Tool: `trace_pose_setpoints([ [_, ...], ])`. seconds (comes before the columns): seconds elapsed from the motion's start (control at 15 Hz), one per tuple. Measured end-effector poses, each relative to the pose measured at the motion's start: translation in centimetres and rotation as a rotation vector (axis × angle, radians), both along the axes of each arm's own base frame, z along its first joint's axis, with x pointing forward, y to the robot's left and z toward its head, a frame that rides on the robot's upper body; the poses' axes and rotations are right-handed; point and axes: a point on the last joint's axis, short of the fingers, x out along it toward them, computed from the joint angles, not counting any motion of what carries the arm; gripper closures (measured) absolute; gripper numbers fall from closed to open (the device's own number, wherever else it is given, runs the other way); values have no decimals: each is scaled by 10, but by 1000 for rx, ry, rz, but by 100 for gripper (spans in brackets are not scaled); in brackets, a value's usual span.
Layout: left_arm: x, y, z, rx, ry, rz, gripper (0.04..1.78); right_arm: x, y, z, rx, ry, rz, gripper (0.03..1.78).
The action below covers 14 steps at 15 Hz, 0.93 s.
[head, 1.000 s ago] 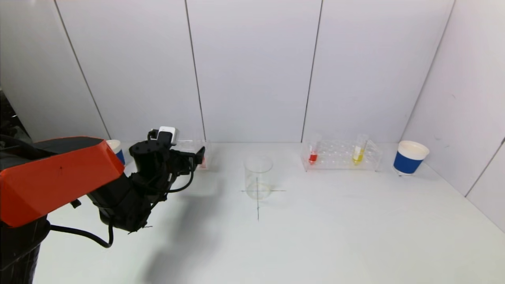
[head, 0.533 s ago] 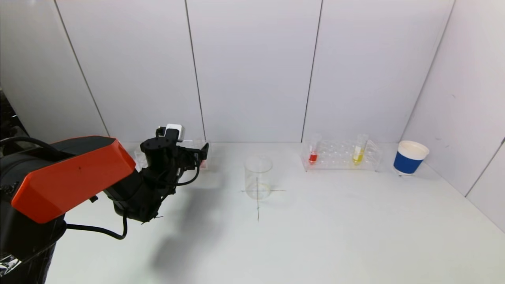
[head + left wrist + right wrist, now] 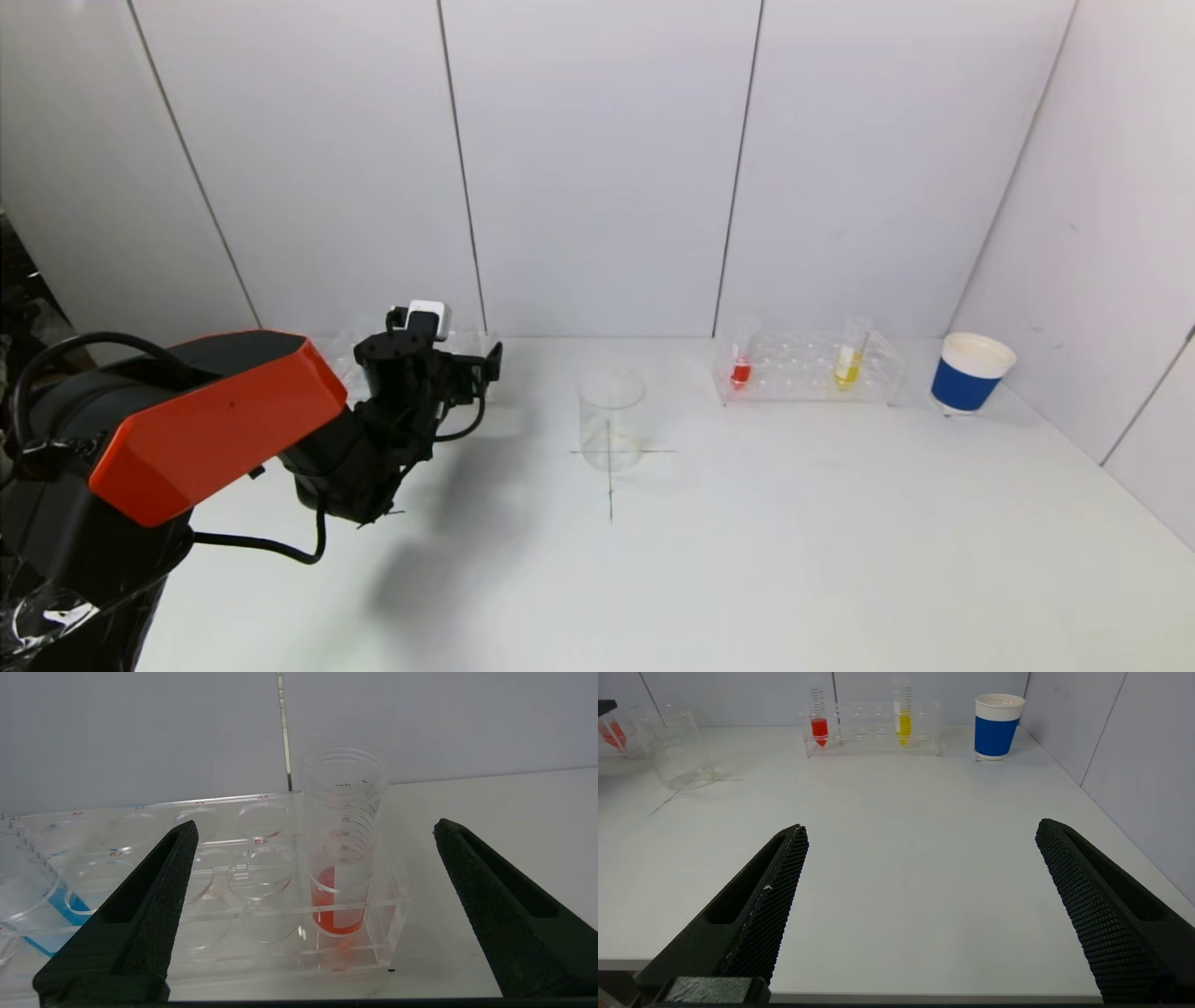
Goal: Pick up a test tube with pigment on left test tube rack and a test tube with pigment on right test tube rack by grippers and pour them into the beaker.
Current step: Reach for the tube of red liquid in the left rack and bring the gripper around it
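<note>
My left gripper point(image 3: 478, 366) is open just in front of the clear left rack point(image 3: 341, 359). In the left wrist view its fingers point(image 3: 154, 891) stand wide on either side of a test tube of red pigment point(image 3: 343, 858), without touching it. That tube stands upright at the end of the rack point(image 3: 233, 800). A tube of blue pigment point(image 3: 51, 905) stands at the rack's other side. The empty beaker point(image 3: 611, 420) sits mid-table. The right rack point(image 3: 808, 369) holds a red tube point(image 3: 741, 359) and a yellow tube point(image 3: 850, 355). My right gripper point(image 3: 920, 828) is open and empty, well above the table's front edge.
A blue and white paper cup point(image 3: 969, 373) stands right of the right rack, near the side wall. A black cross is drawn on the table under the beaker. The back wall is close behind both racks.
My left arm has moved forward and to the right, closer to the left rack. Its gripper now hides the red tube in the head view. The right side is unchanged.
</note>
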Motion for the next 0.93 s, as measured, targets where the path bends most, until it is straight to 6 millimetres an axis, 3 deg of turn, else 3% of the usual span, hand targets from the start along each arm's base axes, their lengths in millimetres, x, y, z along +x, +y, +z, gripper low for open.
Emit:
trace_pose_setpoints([
  [0.33, 4, -11, -6, 3, -2, -20, 6, 0, 0, 0, 0, 0, 0, 4],
  [0.93, 16, -15, -12, 3, -11, 5, 6, 0, 0, 0, 0, 0, 0, 4],
])
